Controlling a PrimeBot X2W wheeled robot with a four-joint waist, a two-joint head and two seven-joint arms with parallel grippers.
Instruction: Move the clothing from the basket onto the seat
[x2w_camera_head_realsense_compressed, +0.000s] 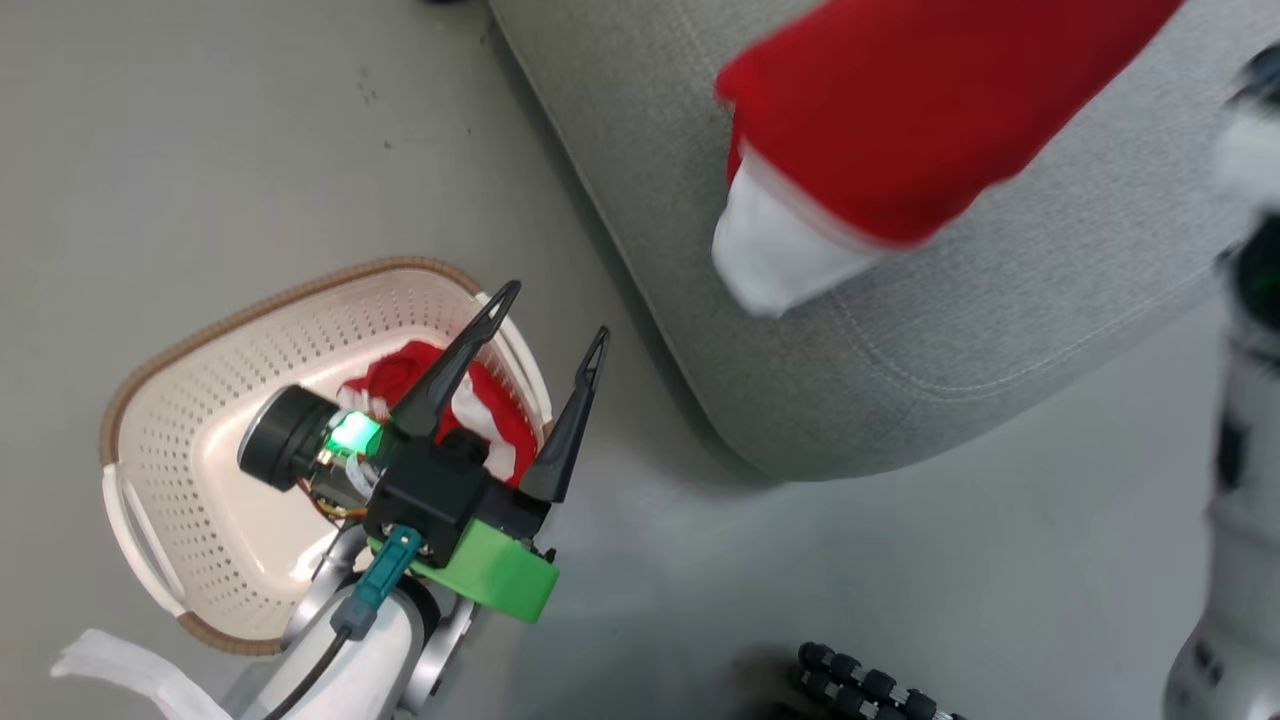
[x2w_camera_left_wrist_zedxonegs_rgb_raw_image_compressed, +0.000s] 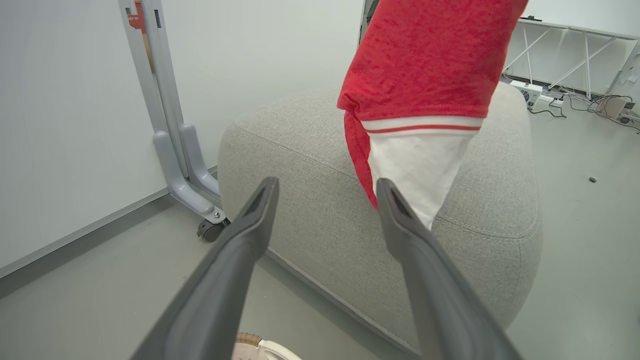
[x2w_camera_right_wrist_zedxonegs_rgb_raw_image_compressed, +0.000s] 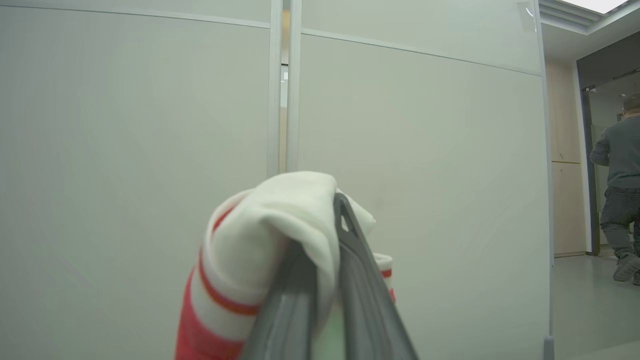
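The seat (x2w_camera_head_realsense_compressed: 1000, 330) is a block of coarse light grey woven fabric with rounded corners and a stitched seam along its edge. It stands on a smooth grey floor (x2w_camera_head_realsense_compressed: 250, 150). The basket (x2w_camera_head_realsense_compressed: 200, 400) stands on the floor beside the seat. It is a cream plastic tub with rows of small holes, a brown woven-look rim and white side handles.

The hanging garment (x2w_camera_head_realsense_compressed: 900, 110) is soft red fabric ending in a white cuff. It is suspended above the seat, near the seat edge facing the basket. In the head view its long axis runs diagonally, with the cuff end directed toward that edge. In the left wrist view it hangs vertically with the cuff pointing down, and a thin red stripe is seen above the cuff. Whether the cuff touches the seat cannot be told.

The second garment (x2w_camera_head_realsense_compressed: 400, 375), crumpled red and white, lies in the basket at the end nearest the seat and is partly covered by the left gripper (x2w_camera_head_realsense_compressed: 559, 308). That gripper is held above the basket with its dark tapered fingers spread wide and nothing between them.

In the right wrist view the right gripper (x2w_camera_right_wrist_zedxonegs_rgb_raw_image_compressed: 325, 225) is seen pressed together, pinching a white striped fold of the hanging garment. A pale wall panel (x2w_camera_right_wrist_zedxonegs_rgb_raw_image_compressed: 150, 150) is behind it and a person (x2w_camera_right_wrist_zedxonegs_rgb_raw_image_compressed: 620, 185) is at the far right.
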